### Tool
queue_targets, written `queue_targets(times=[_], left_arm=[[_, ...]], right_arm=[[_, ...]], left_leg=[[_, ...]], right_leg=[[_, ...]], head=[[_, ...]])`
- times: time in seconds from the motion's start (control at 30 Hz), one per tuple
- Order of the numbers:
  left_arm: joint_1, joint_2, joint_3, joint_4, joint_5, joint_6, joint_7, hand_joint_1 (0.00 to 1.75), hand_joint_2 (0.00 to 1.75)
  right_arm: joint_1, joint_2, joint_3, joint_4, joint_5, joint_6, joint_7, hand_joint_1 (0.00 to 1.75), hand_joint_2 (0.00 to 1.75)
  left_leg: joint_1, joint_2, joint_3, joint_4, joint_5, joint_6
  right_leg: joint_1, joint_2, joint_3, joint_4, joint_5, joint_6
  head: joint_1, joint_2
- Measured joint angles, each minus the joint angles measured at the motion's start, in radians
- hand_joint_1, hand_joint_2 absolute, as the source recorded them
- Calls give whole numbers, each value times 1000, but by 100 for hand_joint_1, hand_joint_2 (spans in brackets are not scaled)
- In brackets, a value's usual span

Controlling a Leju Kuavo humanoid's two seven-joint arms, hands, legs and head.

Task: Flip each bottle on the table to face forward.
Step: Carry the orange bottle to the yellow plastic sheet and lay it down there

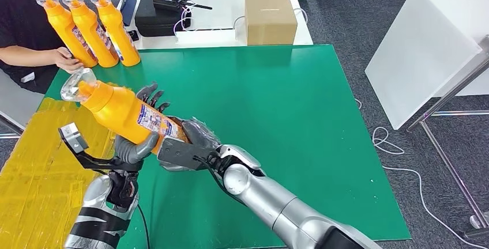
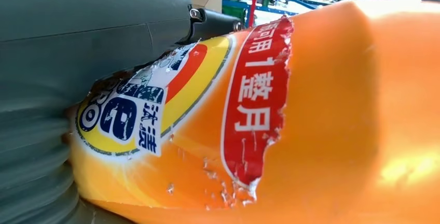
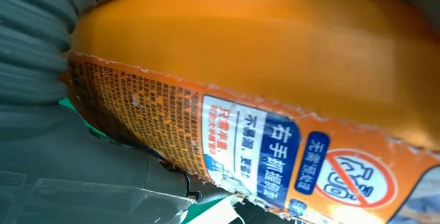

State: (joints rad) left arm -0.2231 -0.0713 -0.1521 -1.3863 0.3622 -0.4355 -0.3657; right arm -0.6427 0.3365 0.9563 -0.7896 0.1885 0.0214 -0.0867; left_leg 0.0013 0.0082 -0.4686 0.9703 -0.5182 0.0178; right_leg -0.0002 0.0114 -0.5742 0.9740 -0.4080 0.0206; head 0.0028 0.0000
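Both hands' fingers (image 1: 151, 96) clamped on tilted orange bottle (image 1: 124, 113); front label (image 2: 155, 99) wrist-visible.

Held bottle (image 1: 124, 112) before three bottles (image 1: 91, 29)

Head high, downward; wrists close; shared bottle (image 1: 124, 113).

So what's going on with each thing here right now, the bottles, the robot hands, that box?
Held orange bottle: lifted off the table, tilted, clear cap on.
Left robot hand: grips the bottle's body.
Right robot hand: grips the bottle's base end.
Three orange bottles: standing upright in a row, capped, a person's hand touching them.
Cardboard box: closed.
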Motion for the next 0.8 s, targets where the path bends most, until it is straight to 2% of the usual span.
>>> queue_targets(times=[0.57, 0.6, 0.67, 0.73, 0.8], left_arm=[[12, 0, 3, 0, -23, 2, -19, 175, 175], [13, 0, 3, 0, -25, 2, -20, 175, 175], [13, 0, 3, 0, -31, 2, -23, 175, 175], [11, 0, 5, 0, -49, 6, -27, 175, 175], [7, 1, 6, -4, -82, 17, -32, 175, 175]], right_arm=[[-15, 1, 25, 63, 0, -11, -39, 175, 175], [-15, 1, 23, 66, 4, -14, -42, 170, 175], [-14, 2, 16, 73, 17, -22, -48, 88, 175], [-11, 1, 8, 79, 41, -44, -55, 6, 87], [-6, -3, -2, 82, 78, -70, -61, 0, 0]], left_leg=[[0, 0, 0, 0, 0, 0], [0, 0, 0, 0, 0, 0], [0, 0, 0, 0, 0, 0], [0, 0, 0, 0, 0, 0], [0, 0, 0, 0, 0, 0]], right_leg=[[0, 0, 0, 0, 0, 0], [0, 0, 0, 0, 0, 0], [0, 0, 0, 0, 0, 0], [0, 0, 0, 0, 0, 0], [0, 0, 0, 0, 0, 0]], head=[[0, 0], [0, 0], [0, 0], [0, 0], [0, 0]])
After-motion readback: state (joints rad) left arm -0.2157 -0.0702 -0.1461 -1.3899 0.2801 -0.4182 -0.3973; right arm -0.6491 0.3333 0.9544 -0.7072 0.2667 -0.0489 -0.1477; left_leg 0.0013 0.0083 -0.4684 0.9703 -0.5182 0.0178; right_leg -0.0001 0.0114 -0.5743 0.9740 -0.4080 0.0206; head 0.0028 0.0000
